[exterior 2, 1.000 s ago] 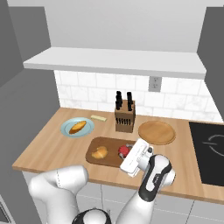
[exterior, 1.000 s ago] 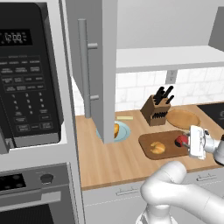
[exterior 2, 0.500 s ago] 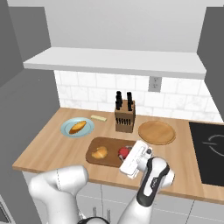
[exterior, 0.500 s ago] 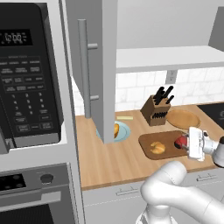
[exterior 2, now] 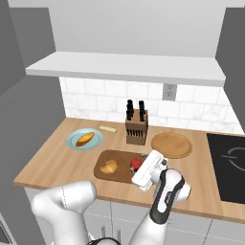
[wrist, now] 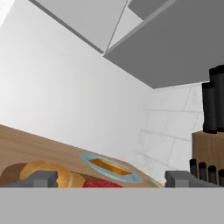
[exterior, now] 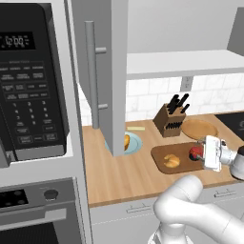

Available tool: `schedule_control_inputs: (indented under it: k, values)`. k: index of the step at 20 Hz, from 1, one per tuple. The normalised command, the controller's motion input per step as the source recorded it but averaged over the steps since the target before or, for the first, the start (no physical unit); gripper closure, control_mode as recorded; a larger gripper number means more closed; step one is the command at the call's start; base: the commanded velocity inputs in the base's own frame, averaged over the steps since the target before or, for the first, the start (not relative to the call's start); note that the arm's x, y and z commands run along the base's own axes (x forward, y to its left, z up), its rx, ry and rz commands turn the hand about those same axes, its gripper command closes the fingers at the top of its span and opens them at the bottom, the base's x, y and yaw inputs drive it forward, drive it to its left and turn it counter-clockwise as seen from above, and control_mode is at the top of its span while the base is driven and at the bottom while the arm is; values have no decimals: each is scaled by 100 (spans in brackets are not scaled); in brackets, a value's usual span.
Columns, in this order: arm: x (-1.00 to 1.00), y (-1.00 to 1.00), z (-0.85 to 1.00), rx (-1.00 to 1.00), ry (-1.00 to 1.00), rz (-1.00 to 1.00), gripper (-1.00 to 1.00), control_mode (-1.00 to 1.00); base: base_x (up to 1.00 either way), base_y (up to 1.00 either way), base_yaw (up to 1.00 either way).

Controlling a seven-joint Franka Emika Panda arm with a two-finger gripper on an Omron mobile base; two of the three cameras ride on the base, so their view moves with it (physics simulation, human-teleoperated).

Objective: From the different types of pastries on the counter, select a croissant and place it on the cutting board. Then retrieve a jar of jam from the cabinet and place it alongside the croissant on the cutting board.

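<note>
- The jar of jam [exterior 2: 136, 164] stands on the cutting board [exterior 2: 102, 173], just right of the croissant [exterior 2: 109, 166].
- It looks rigid, smooth, probably slippery and breakable; I'd take it across its squat body, below the lid.
- The pincer [wrist: 111, 183] stands apart, straddling the jar without clamping it.

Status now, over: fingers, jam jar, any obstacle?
Fingers open, either side of jar. Jar on board beside croissant. Knife block behind, apart.
</note>
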Motion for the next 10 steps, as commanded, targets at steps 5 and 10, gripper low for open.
schedule_control_inputs:
  k: [5,10]
  values:
    - [-49,-79,51,5,17,-14,-100,-100,0,0,0]
    - [-59,-75,97,-7,46,-14,-100,-100,0,0,0]
